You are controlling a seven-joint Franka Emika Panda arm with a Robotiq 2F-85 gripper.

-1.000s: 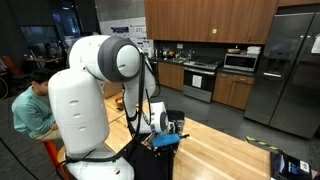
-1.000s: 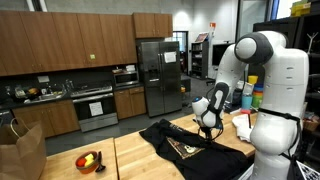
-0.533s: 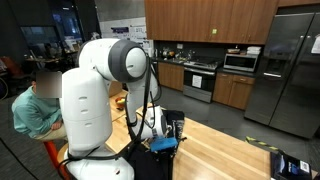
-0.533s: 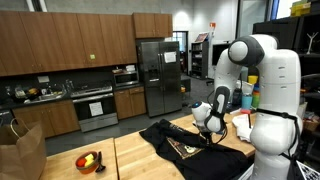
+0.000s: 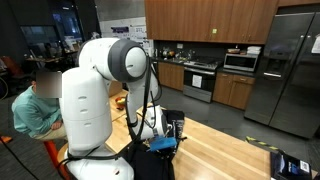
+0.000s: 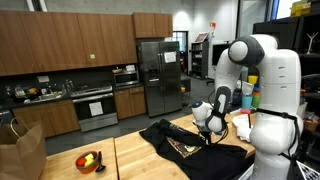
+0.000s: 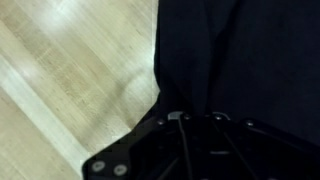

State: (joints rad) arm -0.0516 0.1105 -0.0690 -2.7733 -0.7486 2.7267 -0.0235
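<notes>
Paper bag: a brown paper bag (image 6: 20, 150) stands at the far left in an exterior view, well apart from the cloth.
Bowl: an orange bowl (image 6: 88, 160) holding yellow and red pieces sits on the wooden worktop (image 6: 130, 158), left of the cloth.
Garment look: the black garment (image 6: 175, 133) lies spread and rumpled on the worktop, with folds at its edges and a pale gold print (image 6: 190, 150) on the middle. In the wrist view it is plain dark cloth (image 7: 250, 60) filling the right side, its edge running down over bare wood.
Garment place: on the worktop's right part, just before the robot's base.
Gripper: the gripper (image 6: 208, 131) points down at the garment's right portion, low against the cloth.
Gripper state: the jaws stand nearly shut, but I cannot tell whether they have caught cloth; dark cloth hides the fingertips in every view.
Change: compared with a second ago the arm has leaned over and the gripper sits lower, closer to the cloth. Since half a second ago the gripper has come a little lower and its jaws have drawn nearly shut. The garment lies as before.
</notes>
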